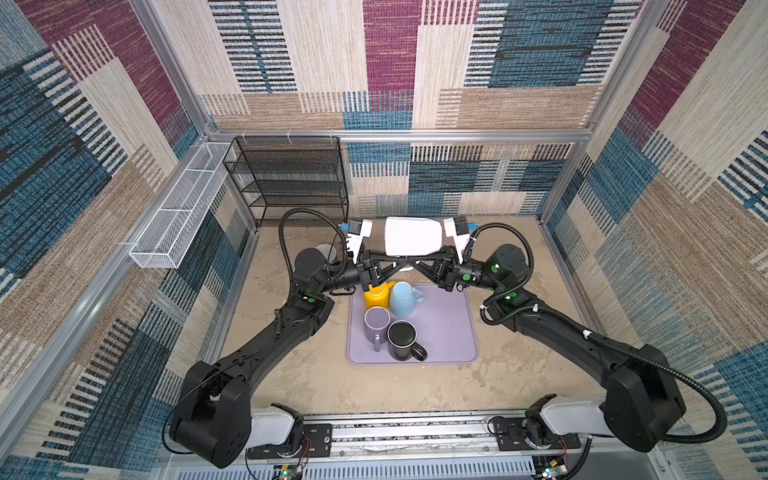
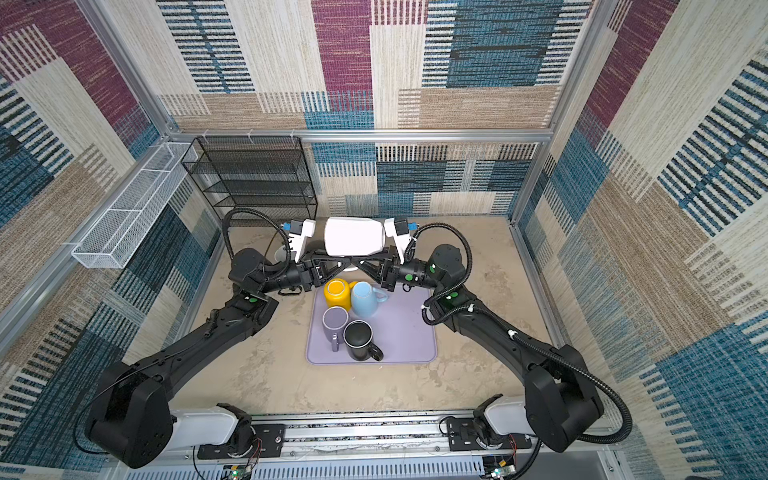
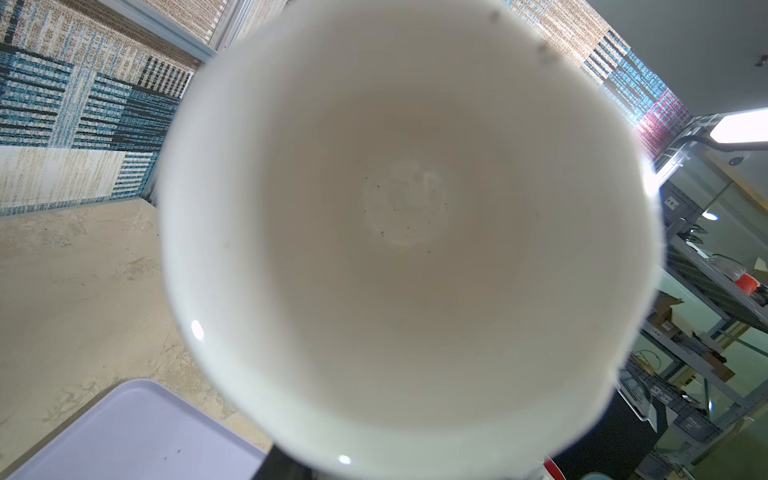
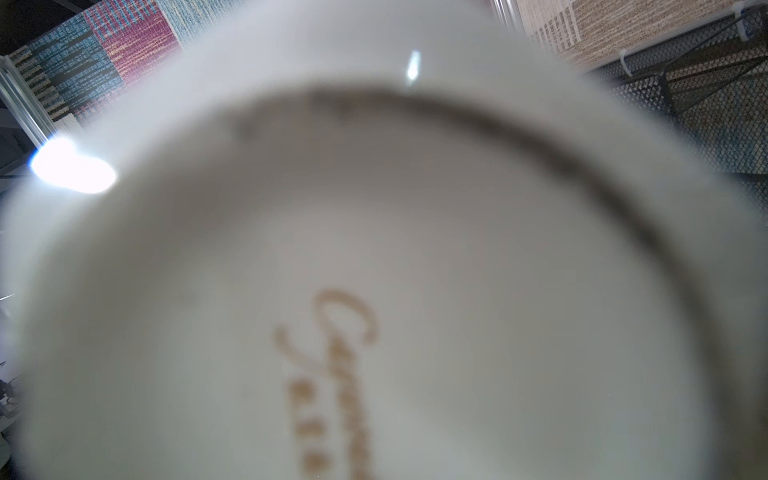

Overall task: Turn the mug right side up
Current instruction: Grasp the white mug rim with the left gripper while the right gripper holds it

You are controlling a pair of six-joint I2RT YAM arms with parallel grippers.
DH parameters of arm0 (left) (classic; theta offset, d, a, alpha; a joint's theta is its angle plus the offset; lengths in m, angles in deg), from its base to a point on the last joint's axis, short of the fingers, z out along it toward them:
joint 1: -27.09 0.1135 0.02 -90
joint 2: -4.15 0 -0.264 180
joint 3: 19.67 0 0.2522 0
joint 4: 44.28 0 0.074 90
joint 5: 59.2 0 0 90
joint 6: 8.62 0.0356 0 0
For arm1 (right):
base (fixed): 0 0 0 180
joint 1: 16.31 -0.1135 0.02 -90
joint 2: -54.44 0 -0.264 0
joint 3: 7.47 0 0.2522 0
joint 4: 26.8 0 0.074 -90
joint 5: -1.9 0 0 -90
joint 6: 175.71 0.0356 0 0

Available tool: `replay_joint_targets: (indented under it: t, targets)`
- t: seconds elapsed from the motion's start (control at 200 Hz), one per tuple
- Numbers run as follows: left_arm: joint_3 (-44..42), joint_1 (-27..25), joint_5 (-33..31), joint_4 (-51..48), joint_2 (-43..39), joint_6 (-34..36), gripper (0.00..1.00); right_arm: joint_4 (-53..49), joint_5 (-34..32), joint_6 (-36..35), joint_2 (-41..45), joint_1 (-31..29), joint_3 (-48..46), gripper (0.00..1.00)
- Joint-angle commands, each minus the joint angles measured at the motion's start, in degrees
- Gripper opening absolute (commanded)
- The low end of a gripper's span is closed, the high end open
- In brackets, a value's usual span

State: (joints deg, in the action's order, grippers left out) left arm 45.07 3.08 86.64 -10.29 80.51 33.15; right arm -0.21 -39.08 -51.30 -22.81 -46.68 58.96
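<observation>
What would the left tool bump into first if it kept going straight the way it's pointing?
Probably the white mug, lying sideways in the air with its mouth facing the left tool. The tool's tips seem to reach the mug's lower edge, though depth is unclear.

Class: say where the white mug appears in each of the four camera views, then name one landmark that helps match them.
Top view: white mug held sideways at centre, beyond the tray.
Top view: the mug sits sideways, slightly left of centre.
Left wrist: it fills the middle, open mouth facing the camera.
Right wrist: it fills the frame, lettered base facing the camera.
Landmark: lilac tray, also in the left wrist view.
</observation>
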Motion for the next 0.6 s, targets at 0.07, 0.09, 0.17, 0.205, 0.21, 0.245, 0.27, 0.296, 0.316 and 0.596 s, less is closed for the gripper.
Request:
replay_joint_targets:
  t: [0.07,0.09,0.17,0.205,0.21,0.245,0.27,0.296,0.316,0.596]
  targets:
    - [0.22,0.0,-2.27,3.76,-0.8,-0.84,0.15,0.62,5.91,-1.05,-0.15,-0.74,0.69,0.0]
    - [0.23,-0.05,-2.33,3.81,-0.86,-0.82,0.13,0.48,6.03,-1.09,-0.11,-0.79,0.67,0.0]
    - [0.19,-0.07,-2.13,3.77,-0.97,-0.77,0.06,-0.07,6.13,-1.54,-0.08,-0.83,0.76,0.0]
    - [0.19,0.02,-2.05,3.92,-1.03,-0.86,0.04,-0.31,6.22,-1.7,0.02,-0.84,0.76,0.0]
    - [0.23,0.02,-2.04,3.88,-1.08,-0.84,0.03,-0.34,6.2,-1.71,0.01,-0.84,0.77,0.0]
    - [0.19,-0.07,-2.06,3.77,-1.12,-0.84,0.0,-0.61,6.2,-1.9,0.04,-0.83,0.82,0.0]
    - [0.22,0.0,-2.1,3.82,-1.14,-0.82,0.0,-0.82,6.16,-2.1,0.17,-0.83,0.73,0.0]
    - [0.18,0.01,-2.13,3.72,-1.16,-0.82,0.0,-1.02,6.2,-2.28,0.24,-0.84,0.77,0.0]
    - [0.17,-0.04,-2.13,3.67,-1.2,-0.8,0.0,-1.23,6.18,-2.45,0.29,-0.88,0.85,0.0]
    - [-0.26,0.01,-2.24,1.85,-1.74,0.6,0.0,-5.38,4.72,-4.55,0.74,-0.88,1.92,0.01]
